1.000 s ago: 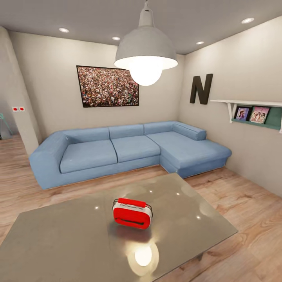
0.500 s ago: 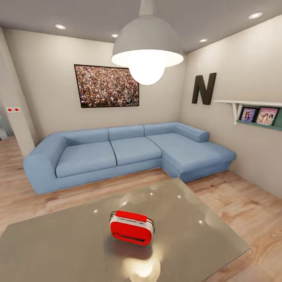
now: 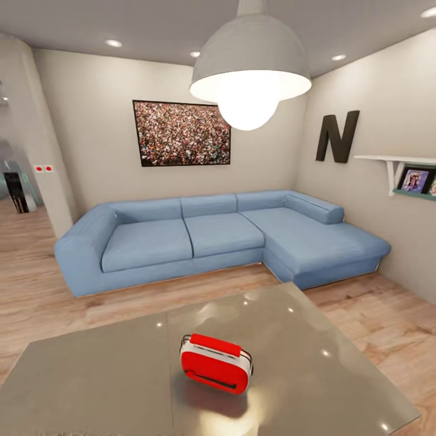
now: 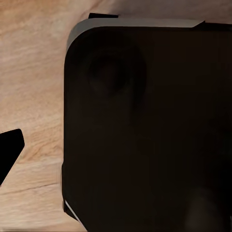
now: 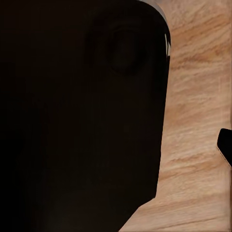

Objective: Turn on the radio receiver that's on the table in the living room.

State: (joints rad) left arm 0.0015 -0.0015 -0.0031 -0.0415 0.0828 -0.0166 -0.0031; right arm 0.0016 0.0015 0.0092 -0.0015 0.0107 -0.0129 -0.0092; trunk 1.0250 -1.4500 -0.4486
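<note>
LIVING RM — The radio receiver (image 3: 215,363), red w/ white trim, sits near the middle of the low grey table (image 3: 91,381), its loop handle along the top edge, just to the right of the seam in the glossy top. Behind the table: the blue L-shaped sofa (image 3: 200,239), crowd picture (image 3: 181,133) on the beige wall, black letter N (image 3: 336,137), and the grey dome lamp (image 3: 249,66) hanging overhead, lit.

Wrist cams look down at light wood floor (image 4: 34,96) past a dark rounded body of the robot (image 4: 145,130); fingers of both grippers can't be judged, open or closed, nor whether they hold anything.

Step in hand looks like the approach. To do it well: roll up square to the table edge nearest the radio, stop short of bumping it, then bring one arm up and over. Which face carries the switch can't be told from here, so get a clear look first; press lightly so the radio doesn't skid on the slick top.
</note>
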